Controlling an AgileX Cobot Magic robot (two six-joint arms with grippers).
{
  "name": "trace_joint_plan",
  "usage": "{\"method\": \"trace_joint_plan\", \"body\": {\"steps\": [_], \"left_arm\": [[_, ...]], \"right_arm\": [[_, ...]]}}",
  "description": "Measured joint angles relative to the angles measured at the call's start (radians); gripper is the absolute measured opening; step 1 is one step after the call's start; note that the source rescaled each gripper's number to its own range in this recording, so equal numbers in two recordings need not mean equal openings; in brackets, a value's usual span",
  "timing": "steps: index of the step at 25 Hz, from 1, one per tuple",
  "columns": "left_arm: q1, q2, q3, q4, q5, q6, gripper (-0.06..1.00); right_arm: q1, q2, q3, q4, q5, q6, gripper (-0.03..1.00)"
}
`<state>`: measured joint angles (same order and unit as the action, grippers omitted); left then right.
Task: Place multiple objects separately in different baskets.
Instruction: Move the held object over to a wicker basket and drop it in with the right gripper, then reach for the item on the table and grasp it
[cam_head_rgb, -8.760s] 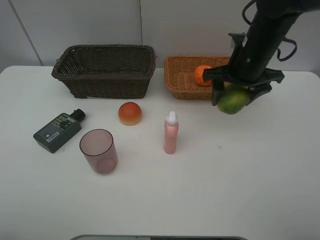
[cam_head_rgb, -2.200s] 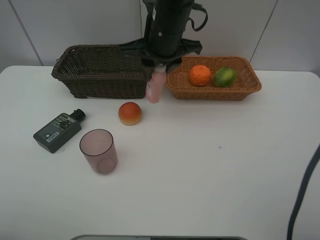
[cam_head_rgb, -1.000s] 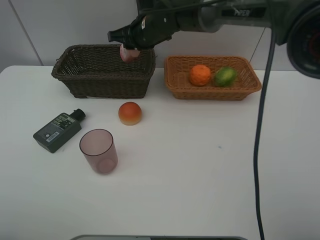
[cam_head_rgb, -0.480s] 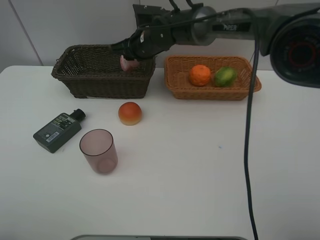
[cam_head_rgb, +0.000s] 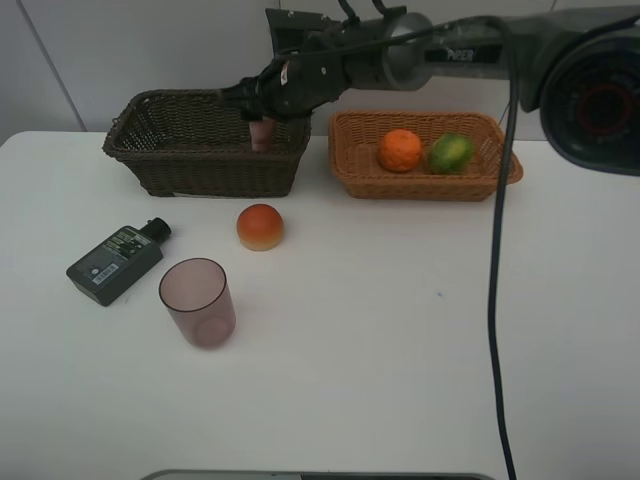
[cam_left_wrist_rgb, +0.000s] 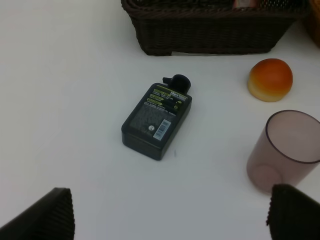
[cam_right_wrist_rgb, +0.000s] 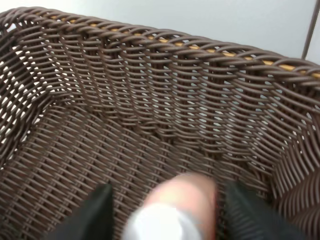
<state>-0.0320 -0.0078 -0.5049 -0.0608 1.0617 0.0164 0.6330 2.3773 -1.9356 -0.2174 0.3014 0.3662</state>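
Observation:
My right gripper (cam_head_rgb: 263, 110) reaches across over the right end of the deep dark brown basket (cam_head_rgb: 160, 101). In the right wrist view its jaws (cam_right_wrist_rgb: 172, 212) stand slightly apart on either side of the slim pink white-capped bottle (cam_right_wrist_rgb: 187, 197), which is blurred inside the basket (cam_right_wrist_rgb: 150, 75). The bottle (cam_head_rgb: 262, 134) stands upright there. The tangerine (cam_head_rgb: 400, 150) and green fruit (cam_head_rgb: 451, 152) lie in the orange-tan basket (cam_head_rgb: 430, 190). My left gripper (cam_left_wrist_rgb: 172, 215) is open and empty, facing the dark-green bottle (cam_left_wrist_rgb: 157, 121), peach-like fruit (cam_left_wrist_rgb: 270, 79) and pink cup (cam_left_wrist_rgb: 285, 150).
On the white table the dark-green bottle (cam_head_rgb: 113, 262) lies at the left, the pink cup (cam_head_rgb: 198, 301) stands beside it, and the peach-like fruit (cam_head_rgb: 260, 226) sits in front of the dark basket. The right arm's cable (cam_head_rgb: 497, 250) hangs across the right side.
The pink bottle has gone from tilted at the basket's rim to upright and lower inside the dark basket. The right gripper's jaws have parted around it. The arm has moved across to the dark basket.

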Motion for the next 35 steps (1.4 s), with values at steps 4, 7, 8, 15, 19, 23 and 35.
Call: {"method": "trace_joint_plan", "body": {"steps": [4, 7, 8, 15, 19, 23, 35], "left_arm": [[0.000, 0.000, 0.000, 0.000, 0.000, 0.000, 0.99], [0.000, 0.000, 0.000, 0.000, 0.000, 0.000, 0.99], [0.000, 0.000, 0.000, 0.000, 0.000, 0.000, 0.99], [0.000, 0.000, 0.000, 0.000, 0.000, 0.000, 0.99], [0.000, 0.000, 0.000, 0.000, 0.000, 0.000, 0.99], [0.000, 0.000, 0.000, 0.000, 0.000, 0.000, 0.99], [0.000, 0.000, 0.000, 0.000, 0.000, 0.000, 0.99]], "right_arm": [[0.000, 0.000, -0.001, 0.000, -0.001, 0.000, 0.66], [0.000, -0.011, -0.001, 0.003, 0.008, 0.000, 0.73], [0.000, -0.022, -0.001, 0.005, 0.020, 0.000, 0.73], [0.000, -0.138, -0.001, 0.040, 0.256, 0.000, 0.75], [-0.009, -0.210, 0.014, 0.052, 0.494, -0.004, 0.75], [-0.062, -0.297, 0.111, 0.060, 0.676, -0.023, 0.75], [-0.332, -0.854, 0.685, 0.102, 0.783, -0.031, 0.75]]}}
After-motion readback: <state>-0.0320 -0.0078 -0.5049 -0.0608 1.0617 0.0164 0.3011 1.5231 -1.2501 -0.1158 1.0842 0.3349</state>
